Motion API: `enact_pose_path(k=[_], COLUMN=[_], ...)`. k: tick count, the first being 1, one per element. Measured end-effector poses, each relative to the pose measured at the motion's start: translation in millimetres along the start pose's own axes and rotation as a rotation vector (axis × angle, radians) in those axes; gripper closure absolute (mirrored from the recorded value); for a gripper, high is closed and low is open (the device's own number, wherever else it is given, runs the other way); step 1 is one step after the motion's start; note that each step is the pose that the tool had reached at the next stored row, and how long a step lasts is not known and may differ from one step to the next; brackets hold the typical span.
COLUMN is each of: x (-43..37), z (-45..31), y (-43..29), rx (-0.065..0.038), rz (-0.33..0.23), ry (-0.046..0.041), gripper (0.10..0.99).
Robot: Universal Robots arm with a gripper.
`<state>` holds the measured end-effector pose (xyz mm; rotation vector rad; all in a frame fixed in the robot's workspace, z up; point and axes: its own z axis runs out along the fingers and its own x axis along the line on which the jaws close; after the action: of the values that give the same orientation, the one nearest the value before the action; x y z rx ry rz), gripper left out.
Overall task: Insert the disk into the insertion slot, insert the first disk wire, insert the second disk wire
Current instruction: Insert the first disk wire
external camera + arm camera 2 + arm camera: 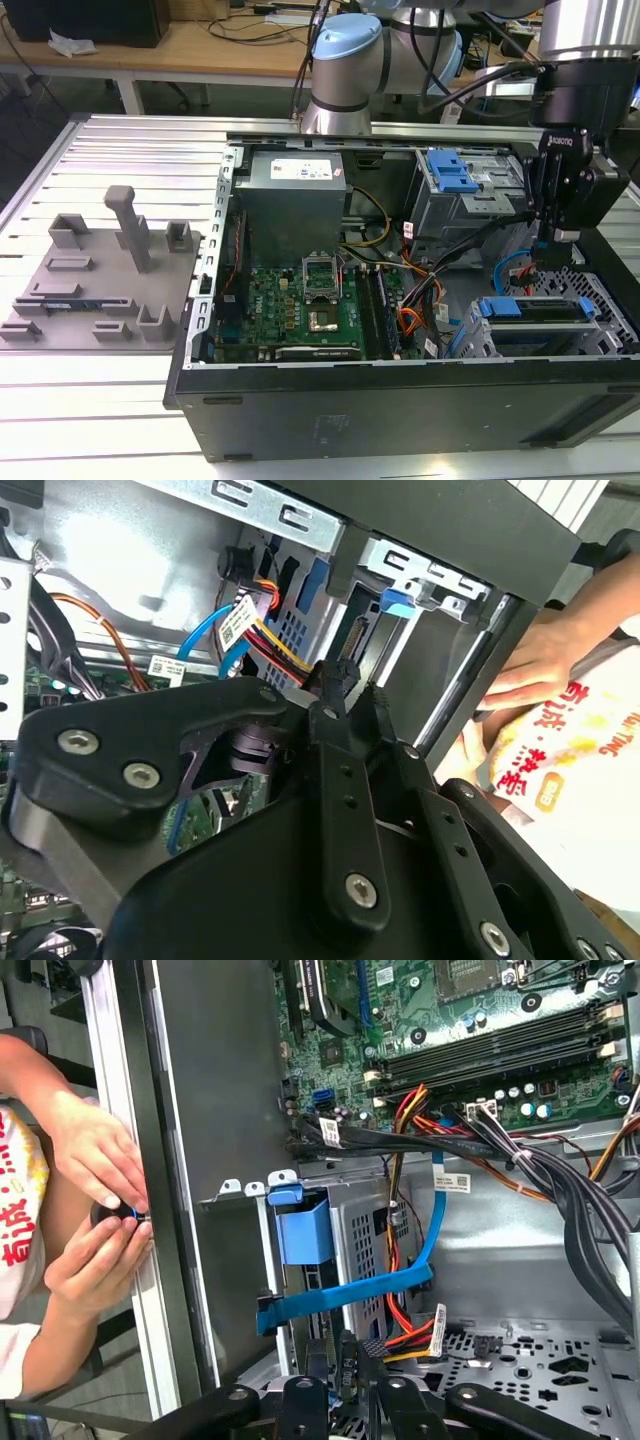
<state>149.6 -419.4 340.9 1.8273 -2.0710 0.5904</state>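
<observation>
The open PC case (400,400) lies on its side on the slatted table (130,150), taking up the middle and right of the exterior view. The arm (345,60) comes in from the upper right of that frame. The gripper (352,685) hangs inside the case at the exterior view's right, just over the slot (578,283). The disk (500,308) is already in the slot, blue frame and all.

In the second wrist view the fingers (330,750) are pinched together on a small black plug (340,672). That's the end of the orange wire (410,1337), which is bundled with red and yellow ones. The plug is near the disk's back edge, but I can't tell if it touches.

It's pretty crowded in there. The blue cable (350,1295) runs flat across the face of the slot, between the fingers and the blue frame. Its dark end is at the disk's edge, and I can't tell if it's seated. A fat bundle of black cables (420,1140) crosses just past the slot, toward the motherboard (300,300).

Also, a person's hand (98,1158) and a second hand (92,1260) are right against the outside wall of the case, close to the gripper. At the exterior view's left, a grey tray (100,275) of holders sits on the table, well apart. The bigger bay (470,195) with the blue latch (450,172) is at the upper right of that frame.
</observation>
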Motion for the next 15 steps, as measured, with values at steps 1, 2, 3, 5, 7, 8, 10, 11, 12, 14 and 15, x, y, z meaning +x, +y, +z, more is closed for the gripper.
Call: enact_pose_path(k=[1, 2, 3, 5, 7, 8, 10, 11, 12, 14, 15], x=[-0.1, -0.2, -0.4, -0.5, -0.9, -1.1, -1.3, -1.4, -1.5, -1.7, -1.9], z=[0.2, 0.2, 0.3, 0.3, 0.2, 0.1, 0.0, 0.1, 0.1, 0.4, 0.6], y=[0.0, 0.0, 0.1, 0.1, 0.1, 0.2, 0.2, 0.2, 0.2, 0.3, 0.3], rx=[0.000, 0.000, 0.000, 0.000, 0.000, 0.000, 0.000, 0.000, 0.000, 0.000, 0.000], rz=[0.000, 0.000, 0.000, 0.000, 0.000, 0.000, 0.000, 0.000, 0.000, 0.000, 0.000], ry=[-0.0001, -0.0001, -0.0003, -0.0003, -0.0003, -0.0002, -0.0002, -0.0002, -0.0002, -0.0015, -0.0039], gripper=[0.827, 0.839, 0.910, 0.922, 0.922, 0.922, 0.922, 0.922, 0.922, 0.922, 0.922])
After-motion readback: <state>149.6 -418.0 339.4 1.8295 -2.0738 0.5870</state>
